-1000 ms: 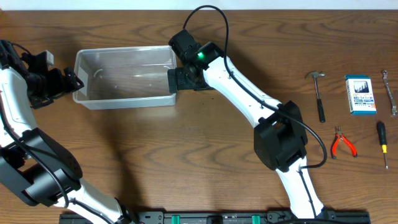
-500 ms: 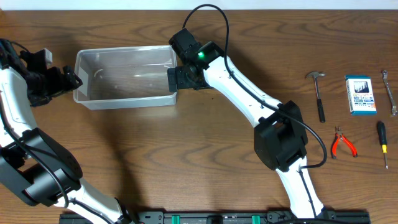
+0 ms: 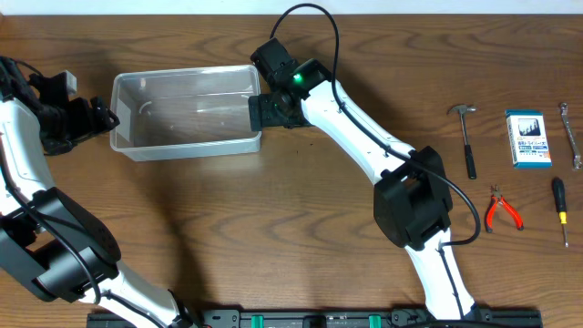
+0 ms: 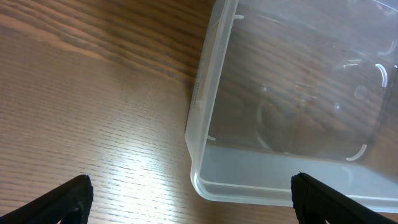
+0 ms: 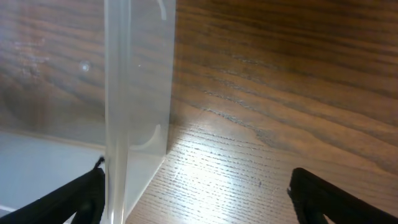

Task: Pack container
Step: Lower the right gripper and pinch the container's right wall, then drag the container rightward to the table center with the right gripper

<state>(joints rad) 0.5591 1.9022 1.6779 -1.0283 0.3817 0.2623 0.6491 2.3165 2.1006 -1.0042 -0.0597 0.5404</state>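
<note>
The clear plastic container (image 3: 182, 114) lies on the wooden table at the back left, with nothing inside. My left gripper (image 3: 102, 118) is at its left end, open. In the left wrist view one fingertip (image 4: 68, 200) is over bare table and the other is over the tub, with the container's rim (image 4: 202, 118) between them. My right gripper (image 3: 259, 109) is at the tub's right end, open. In the right wrist view the container's wall (image 5: 134, 93) stands just inside the left finger (image 5: 81, 198), and the other finger is far out over the table.
On the right of the table lie a hammer (image 3: 466, 138), a blue-and-white box (image 3: 528, 138), a wrench (image 3: 570, 135), red-handled pliers (image 3: 502, 210) and a screwdriver (image 3: 559, 210). The right arm stretches across the middle.
The container and my right gripper have shifted slightly to the right. The left gripper has barely moved.
</note>
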